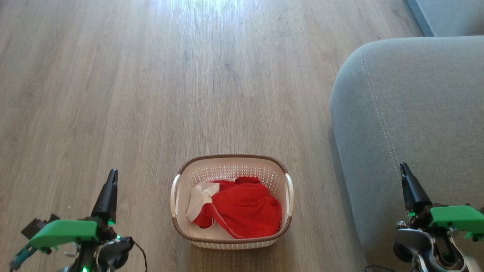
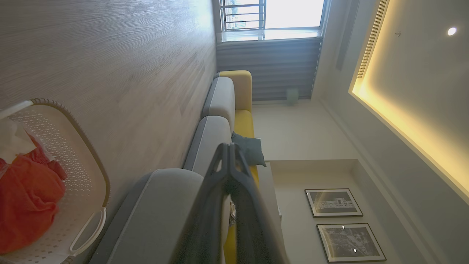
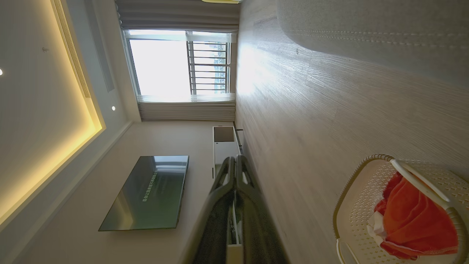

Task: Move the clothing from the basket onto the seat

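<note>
Pale wood-plank floor (image 1: 151, 94) ahead, bearing the laundry basket (image 1: 230, 156) dead centre between the two arms and near the grey seat cushion (image 1: 416, 105) on the right, likely so that either arm can reach in and the carry across is short. Holds the red-and-white clothing (image 1: 242, 207) bunched in a heap on its bottom, with nothing yet on the visible cushion. Left claw (image 1: 112, 176) and right claw (image 1: 404, 170) pinched closed on nothing, poised either side and well apart from the basket, seemingly parked with no reach begun.

Left gripper (image 1: 112, 177) sits at 8 o'clock, fingers pressed together, pointing toward 12. Right gripper (image 1: 404, 170) at 4 o'clock, likewise closed.
</note>
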Motion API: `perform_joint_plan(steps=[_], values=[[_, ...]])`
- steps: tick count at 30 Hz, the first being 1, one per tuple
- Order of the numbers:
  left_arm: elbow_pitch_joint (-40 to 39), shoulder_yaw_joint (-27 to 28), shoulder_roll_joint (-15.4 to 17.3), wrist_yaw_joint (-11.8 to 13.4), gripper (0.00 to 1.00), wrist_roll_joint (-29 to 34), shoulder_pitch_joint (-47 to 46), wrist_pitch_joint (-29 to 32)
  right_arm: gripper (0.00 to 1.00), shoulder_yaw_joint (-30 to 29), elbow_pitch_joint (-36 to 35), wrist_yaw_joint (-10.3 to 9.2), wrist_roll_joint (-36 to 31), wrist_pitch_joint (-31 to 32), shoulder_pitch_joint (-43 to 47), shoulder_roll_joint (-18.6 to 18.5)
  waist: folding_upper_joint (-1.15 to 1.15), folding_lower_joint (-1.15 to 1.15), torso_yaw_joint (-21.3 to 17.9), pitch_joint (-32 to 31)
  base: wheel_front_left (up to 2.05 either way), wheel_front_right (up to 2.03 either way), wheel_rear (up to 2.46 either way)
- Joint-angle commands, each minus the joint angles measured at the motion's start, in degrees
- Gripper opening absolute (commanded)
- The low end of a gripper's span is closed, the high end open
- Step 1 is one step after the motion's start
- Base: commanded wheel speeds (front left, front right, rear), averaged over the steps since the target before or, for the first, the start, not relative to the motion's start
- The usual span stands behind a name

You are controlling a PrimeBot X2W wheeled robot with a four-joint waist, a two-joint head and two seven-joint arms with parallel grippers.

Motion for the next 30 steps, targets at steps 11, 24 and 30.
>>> perform_joint_plan(steps=[11, 24, 30], values=[[-1.7, 1.8, 0.5, -0.5, 0.00, 0.1, -2.7, 0.4, 0.00, 1.0, -1.8, 0.03, -0.2, 0.3, -3.2, 0.2, 0.00, 0.00, 0.0, 0.0, 0.00, 0.00, 0.00], [1.6, 0.0, -0.2, 0.1, 1.00, 0.4, 1.0, -1.2, 1.00, 0.2, 1.5, 0.02, -0.9, -1.1, 0.9, 0.0, 0.00, 0.00, -0.1, 0.0, 0.00, 0.00, 0.00], [0.9, 0.5, -0.1, 0.0, 1.00, 0.9, 0.7, -2.2, 1.00, -0.2, 1.0, 0.02, -2.4, -2.2, 0.6, 0.0, 0.00, 0.00, -0.3, 0.0, 0.00, 0.00, 0.00]])
